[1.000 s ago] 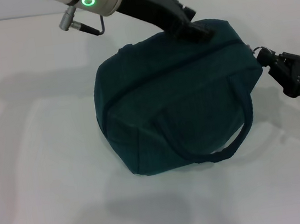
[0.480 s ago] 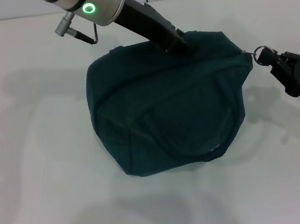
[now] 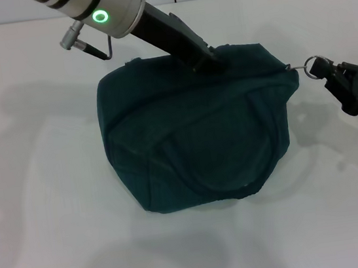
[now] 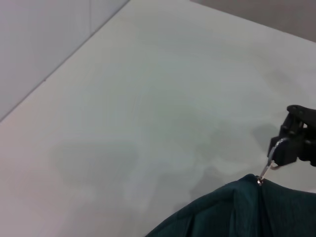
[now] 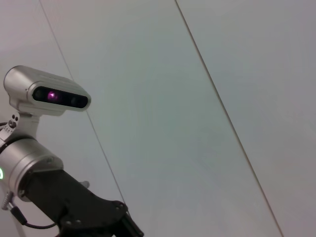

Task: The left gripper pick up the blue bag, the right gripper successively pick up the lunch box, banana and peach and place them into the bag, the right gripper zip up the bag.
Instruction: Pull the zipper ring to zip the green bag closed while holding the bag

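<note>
The zipper ring pull (image 3: 315, 62) sits at the blue bag's (image 3: 193, 139) right end, pinched in the right gripper (image 3: 327, 74); the left gripper (image 3: 212, 60) is closing on the bag's top

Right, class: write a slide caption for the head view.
Left end effector is closing on blue bag; right end effector grips its zipper ring.

The blue bag (image 3: 196, 135) has sagged lower and shifted toward the robot's left, its front handle now lying flat. The left tool (image 3: 212, 60) moved with it; the zipper ring (image 3: 315, 63) is drawn out taut.
</note>
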